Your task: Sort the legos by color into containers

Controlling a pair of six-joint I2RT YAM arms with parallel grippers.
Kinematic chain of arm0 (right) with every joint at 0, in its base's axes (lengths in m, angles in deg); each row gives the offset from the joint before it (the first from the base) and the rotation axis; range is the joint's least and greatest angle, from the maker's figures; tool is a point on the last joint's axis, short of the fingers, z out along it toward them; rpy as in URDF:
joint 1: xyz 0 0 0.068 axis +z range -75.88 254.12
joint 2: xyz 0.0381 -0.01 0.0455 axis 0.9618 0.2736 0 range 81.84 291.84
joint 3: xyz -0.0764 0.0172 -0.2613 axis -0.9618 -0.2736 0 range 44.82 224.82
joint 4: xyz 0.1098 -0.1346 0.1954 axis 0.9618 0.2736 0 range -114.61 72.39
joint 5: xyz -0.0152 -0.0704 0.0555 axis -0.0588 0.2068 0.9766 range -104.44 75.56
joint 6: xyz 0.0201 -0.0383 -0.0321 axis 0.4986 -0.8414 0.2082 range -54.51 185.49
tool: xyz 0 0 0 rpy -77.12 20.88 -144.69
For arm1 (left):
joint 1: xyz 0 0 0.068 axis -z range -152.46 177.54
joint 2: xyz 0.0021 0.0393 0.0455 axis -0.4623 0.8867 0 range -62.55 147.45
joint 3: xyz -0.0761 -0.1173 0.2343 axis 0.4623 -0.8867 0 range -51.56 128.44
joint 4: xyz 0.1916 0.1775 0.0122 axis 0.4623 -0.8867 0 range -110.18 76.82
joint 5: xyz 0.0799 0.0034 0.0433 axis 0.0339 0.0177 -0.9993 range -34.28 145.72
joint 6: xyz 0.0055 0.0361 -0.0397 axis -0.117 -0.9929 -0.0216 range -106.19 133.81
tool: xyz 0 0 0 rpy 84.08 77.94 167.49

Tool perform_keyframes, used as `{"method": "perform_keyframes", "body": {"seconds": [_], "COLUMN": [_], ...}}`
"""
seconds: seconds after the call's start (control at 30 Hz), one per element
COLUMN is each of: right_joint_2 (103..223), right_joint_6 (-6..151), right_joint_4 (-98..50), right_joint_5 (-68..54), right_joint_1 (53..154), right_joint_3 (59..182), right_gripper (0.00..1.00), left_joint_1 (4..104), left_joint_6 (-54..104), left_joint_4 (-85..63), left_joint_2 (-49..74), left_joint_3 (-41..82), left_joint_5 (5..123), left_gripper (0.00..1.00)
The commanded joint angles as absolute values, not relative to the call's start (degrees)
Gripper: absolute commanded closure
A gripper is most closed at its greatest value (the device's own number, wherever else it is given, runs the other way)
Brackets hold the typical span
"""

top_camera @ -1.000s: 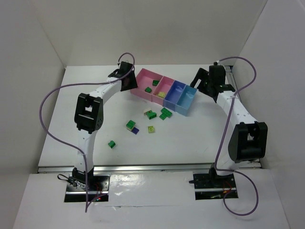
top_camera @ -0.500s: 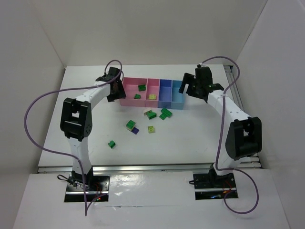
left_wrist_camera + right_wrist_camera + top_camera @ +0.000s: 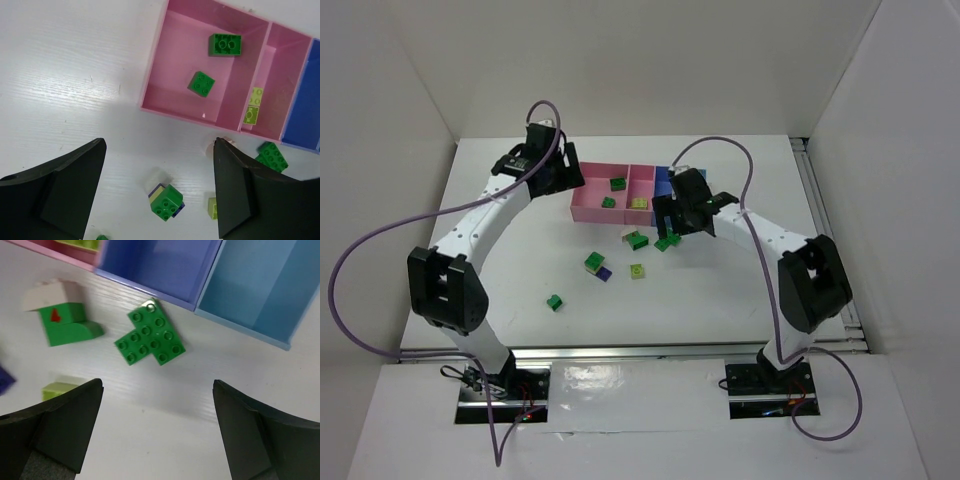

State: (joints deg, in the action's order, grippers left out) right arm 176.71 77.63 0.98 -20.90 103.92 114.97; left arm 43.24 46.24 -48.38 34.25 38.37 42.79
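Top external view: white counter (image 3: pixel 720 290) carries the joined containers (image 3: pixel 595 212). Both hands gape wide, empty. Left hand (image 3: pixel 160 145) hovers near the large pink tray (image 3: pixel 172 55), which holds two green legos (image 3: pixel 224 44). Right hand (image 3: pixel 157 385) hangs over a green plate (image 3: pixel 150 339) beside the blue tray (image 3: pixel 150 265). A nearby green brick (image 3: pixel 67 320) bears a red mark.

Three cameras: one high behind the arms (image 3: pixel 485 215), one on each wrist.

The high one looks down and forward across the whole table (image 3: pixel 740 300), with the arm bases nearest it. The left wrist camera looks straight down from a fair height between its own fingers (image 3: pixel 55 195), taking in the big pink tray (image 3: pixel 177 45) and scattered bricks (image 3: pixel 166 202). The right wrist camera sits much closer, over a green brick (image 3: pixel 150 337) by the blue tray (image 3: pixel 155 265). Both wrist views share that blue tray, and the high view holds it all.
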Motion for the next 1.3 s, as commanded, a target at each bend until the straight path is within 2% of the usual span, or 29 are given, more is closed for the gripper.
{"method": "perform_keyframes", "body": {"seconds": [0.0, 0.3, 0.4, 0.67, 0.83, 1.1, 1.2, 1.27], "right_joint_2": [182.2, 191.6, 192.8, 190.4, 188.9, 185.2, 183.7, 181.5], "right_joint_6": [76.7, 75.5, 76.1, 79.3, 79.3, 81.0, 81.6, 82.1], "right_joint_4": [2.4, -2.0, -4.2, -8.6, -8.7, -5.8, -5.2, -5.2], "right_joint_5": [-21.8, -21.9, -23.1, -25.7, -25.7, -25.1, -20.6, -17.6], "right_joint_1": [103.3, 105.1, 105.1, 105.7, 106.2, 108.0, 108.0, 108.0], "right_joint_3": [116.7, 120.3, 120.9, 115.9, 113.6, 113.1, 111.8, 110.4], "right_gripper": [0.02, 0.02, 0.06, 0.31, 0.53, 0.52, 0.52, 0.52], "left_joint_1": [44.1, 45.6, 46.2, 46.2, 46.7, 46.7, 46.7, 46.7], "left_joint_6": [44.7, 44.7, 44.1, 44.1, 43.6, 43.1, 40.8, 37.7], "left_joint_4": [-49.6, -47.5, -47.5, -46.8, -46.8, -46.8, -46.8, -46.2], "left_joint_2": [32.2, 29.8, 29.8, 29.3, 30.3, 30.9, 31.7, 33.1], "left_joint_3": [38.0, 35.1, 35.1, 32.9, 32.9, 32.9, 33.4, 34.8], "left_joint_5": [43.3, 42.5, 43.1, 42.5, 43.1, 44.4, 47.7, 54.8], "left_gripper": [0.1, 0.11, 0.11, 0.13, 0.13, 0.13, 0.13, 0.13]}}
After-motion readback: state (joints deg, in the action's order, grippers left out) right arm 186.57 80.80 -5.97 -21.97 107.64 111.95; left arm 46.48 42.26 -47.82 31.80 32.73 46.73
